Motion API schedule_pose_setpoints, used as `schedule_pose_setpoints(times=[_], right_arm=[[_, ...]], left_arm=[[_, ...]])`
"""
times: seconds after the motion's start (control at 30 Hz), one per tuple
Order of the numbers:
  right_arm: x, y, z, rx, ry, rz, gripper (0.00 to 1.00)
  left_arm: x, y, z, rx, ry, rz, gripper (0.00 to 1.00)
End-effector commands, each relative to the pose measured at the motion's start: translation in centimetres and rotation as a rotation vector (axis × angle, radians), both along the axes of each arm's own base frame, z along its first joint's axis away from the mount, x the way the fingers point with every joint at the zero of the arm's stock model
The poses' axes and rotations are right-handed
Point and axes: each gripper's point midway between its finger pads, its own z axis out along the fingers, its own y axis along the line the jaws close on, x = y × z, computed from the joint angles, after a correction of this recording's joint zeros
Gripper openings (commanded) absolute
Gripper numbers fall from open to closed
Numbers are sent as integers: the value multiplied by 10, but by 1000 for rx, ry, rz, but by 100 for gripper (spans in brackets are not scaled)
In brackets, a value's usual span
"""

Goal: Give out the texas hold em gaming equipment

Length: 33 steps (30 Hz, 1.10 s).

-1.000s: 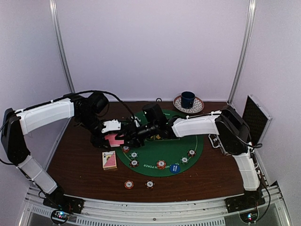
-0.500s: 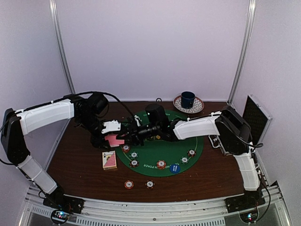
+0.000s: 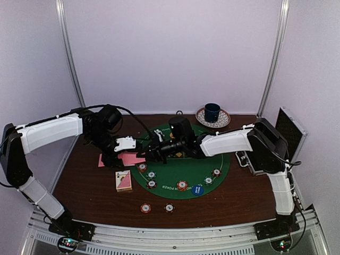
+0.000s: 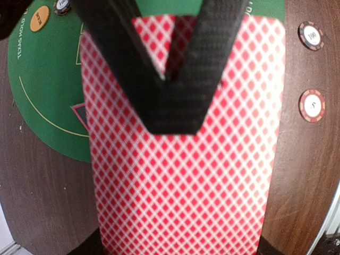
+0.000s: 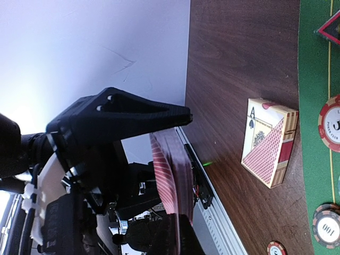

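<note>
My left gripper [image 3: 123, 158] is shut on a deck of pink-backed playing cards [image 3: 109, 160] above the table's left side. In the left wrist view the diamond-patterned top card [image 4: 180, 180] fills the frame. My right gripper [image 3: 150, 155] meets it from the right, its black fingers [image 4: 207, 74] pinched on the card's far edge. The right wrist view shows the cards [image 5: 170, 175] edge-on, with the right gripper [image 5: 183, 223] shut on them. Striped poker chips [image 3: 182, 185] and a blue button disc [image 3: 197, 189] lie on the green mat [image 3: 218, 159]. Two chips [image 3: 145, 208] lie near the front edge.
A card box [image 3: 124, 180] lies on the wood left of the mat. A blue mug [image 3: 212, 112] on its saucer stands at the back. A silver-edged black case [image 3: 289, 130] stands at the right. An orange button disc [image 4: 39, 18] and a triangle marker [image 5: 330, 26] lie on the mat.
The right gripper's jaws have closed on the cards' edge. The pink cards now show as a wider strip reaching further left of the left gripper.
</note>
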Motion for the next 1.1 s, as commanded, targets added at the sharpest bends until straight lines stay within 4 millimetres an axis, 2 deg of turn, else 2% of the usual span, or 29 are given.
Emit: schedule_pose_setpoints(times=[0.0, 0.23, 0.33, 0.63, 0.87, 0.97, 1.07], right_arm=[[3, -12, 31, 36, -54, 5, 4], [9, -23, 16, 3, -45, 0, 4], [16, -30, 16, 2, -47, -10, 4], [51, -54, 6, -45, -75, -56, 2], [88, -38, -15, -112, -123, -64, 0], [99, -32, -42, -177, -109, -59, 0], [112, -24, -59, -204, -113, -65, 0]], left_arm=[[1, 6, 5, 9, -28, 13, 0], [-5, 17, -8, 80, 12, 3, 0], [-6, 19, -6, 84, 5, 6, 0], [-8, 27, -7, 116, -1, 17, 0], [-12, 30, -1, 113, 4, 28, 0], [-14, 31, 0, 114, 3, 29, 0], [-14, 31, 1, 112, 2, 30, 0]])
